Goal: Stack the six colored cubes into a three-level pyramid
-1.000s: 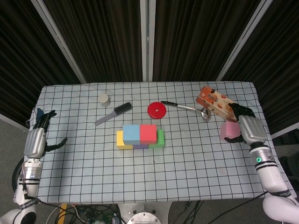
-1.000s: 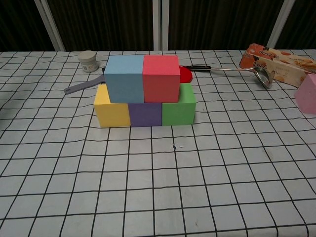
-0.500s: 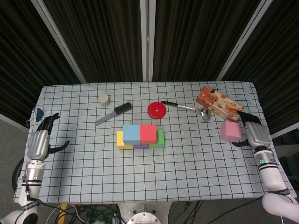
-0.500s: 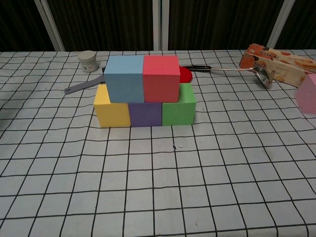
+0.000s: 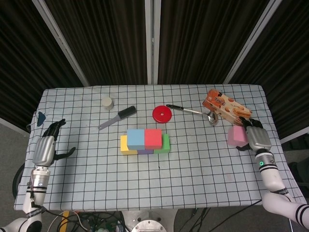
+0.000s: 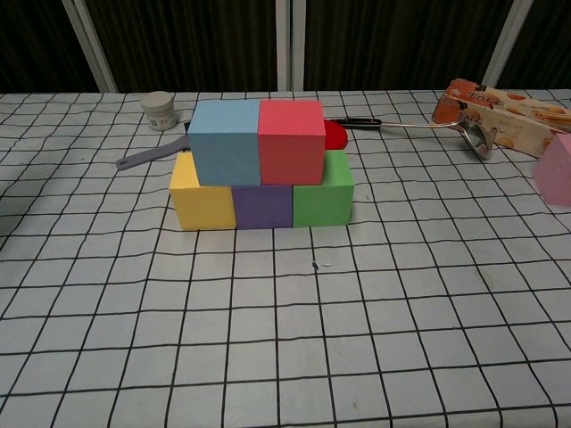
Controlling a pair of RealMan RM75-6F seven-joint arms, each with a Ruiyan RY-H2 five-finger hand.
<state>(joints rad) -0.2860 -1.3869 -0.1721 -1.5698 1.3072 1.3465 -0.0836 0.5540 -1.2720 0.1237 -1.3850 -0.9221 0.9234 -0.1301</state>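
Now that my right hand [image 5: 255, 136] is against the pink cube [image 5: 236, 136], after moving to its outer side half a second ago, I am set for another try at the grasp. A second ago this hand was well above the cube, so what I see is a lowering approach, not a lift: the cube sits on the table in the same spot. From the head view my fingers lie along the cube's outer side and seem to touch it, but I cannot tell whether they are truly clamped on it; the chest view shows only the cube's edge and no hand.

Just beyond my hand lies the snack box [image 5: 226, 108], with the ladle [image 5: 193, 111] beside it. Well away toward the middle stands the stack: yellow [image 5: 125, 145], purple [image 5: 145, 151] and green [image 5: 165, 143] cubes below, blue [image 5: 135, 138] and red [image 5: 153, 137] on top. Only the top level is missing, and this cube is it.

My left hand [image 5: 46, 147] has drifted a little inward along the table's left edge, fingers loosely spread, holding nothing.
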